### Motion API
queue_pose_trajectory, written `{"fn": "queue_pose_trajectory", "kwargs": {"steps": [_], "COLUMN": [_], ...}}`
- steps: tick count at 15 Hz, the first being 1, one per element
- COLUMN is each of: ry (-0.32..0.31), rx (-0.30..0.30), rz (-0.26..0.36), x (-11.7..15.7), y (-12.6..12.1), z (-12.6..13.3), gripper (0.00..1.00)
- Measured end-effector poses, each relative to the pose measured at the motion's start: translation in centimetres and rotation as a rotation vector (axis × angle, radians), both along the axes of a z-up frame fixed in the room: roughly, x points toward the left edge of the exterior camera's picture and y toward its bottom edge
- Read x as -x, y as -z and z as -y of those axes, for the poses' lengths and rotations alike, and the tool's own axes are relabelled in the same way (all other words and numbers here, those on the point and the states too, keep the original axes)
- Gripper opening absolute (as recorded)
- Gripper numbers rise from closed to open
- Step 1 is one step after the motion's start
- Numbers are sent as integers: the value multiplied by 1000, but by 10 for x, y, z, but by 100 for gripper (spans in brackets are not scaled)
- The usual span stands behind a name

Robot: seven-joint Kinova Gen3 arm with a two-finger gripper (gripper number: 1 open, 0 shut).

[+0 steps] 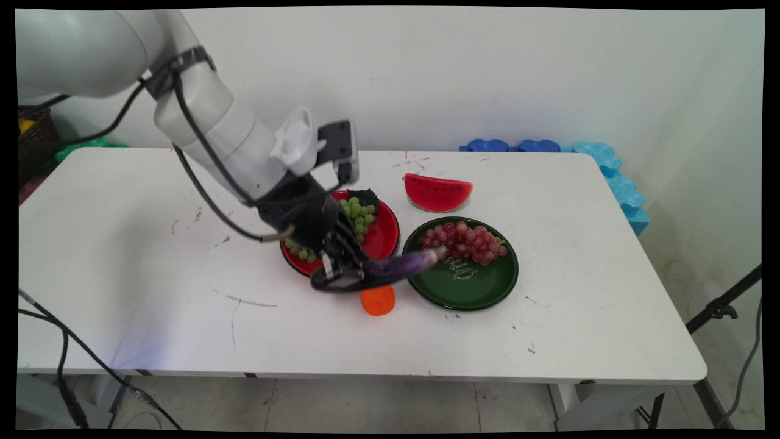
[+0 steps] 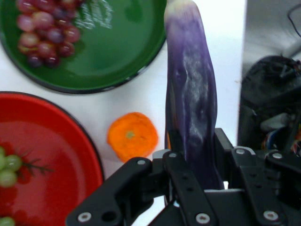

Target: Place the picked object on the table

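1. White table [image 1: 152,256] fills most of the main view, bare and scuffed on its left half; at the far left edge of the frame, beyond the table, a dark basket [image 1: 35,137] and something green [image 1: 85,146] sit against the wall.
2. Left of centre, a red plate [image 1: 382,235] holds a bunch of green grapes [image 1: 359,213] with a dark leaf at its top; the arm's wrist hides the plate's left part.
3. Over the red plate's near rim, the black gripper [image 1: 341,274] is clamped on a purple eggplant [image 1: 399,266], its fingers pressed to the thick end. The hand view shows the same: the gripper [image 2: 195,160] closes around the eggplant [image 2: 190,94], which runs up the frame to a pale tip.
4. The eggplant lies roughly level in the main view, pointing right, and its pale tip reaches over the left rim of a green plate [image 1: 469,292]. I cannot tell whether it touches that rim.
5. Just below the eggplant, an orange piece of fruit [image 1: 378,300] sits on the table in the gap between the two plates, near both rims but touching neither in the hand view.
6. Right of centre, the green plate carries a bunch of red grapes [image 1: 466,242] on its far half and white lettering near its middle.
7. Behind the green plate, a watermelon slice [image 1: 437,192] lies on the table, apart from both plates.
8. At the upper right, blue foam blocks [image 1: 603,171] stand along the table's far and right edges.
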State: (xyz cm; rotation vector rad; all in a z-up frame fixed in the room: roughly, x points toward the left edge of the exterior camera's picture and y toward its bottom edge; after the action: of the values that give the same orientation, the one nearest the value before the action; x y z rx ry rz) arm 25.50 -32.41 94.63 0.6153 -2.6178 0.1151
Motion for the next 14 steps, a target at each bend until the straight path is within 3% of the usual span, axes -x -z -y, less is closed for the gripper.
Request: {"fn": "queue_pose_trajectory", "kwargs": {"steps": [4, 14], "ry": [64, 123], "rx": [-12, 13], "rz": [20, 17], "x": [5, 6], "y": [27, 95], "z": [-14, -23], "gripper": [0, 0]}}
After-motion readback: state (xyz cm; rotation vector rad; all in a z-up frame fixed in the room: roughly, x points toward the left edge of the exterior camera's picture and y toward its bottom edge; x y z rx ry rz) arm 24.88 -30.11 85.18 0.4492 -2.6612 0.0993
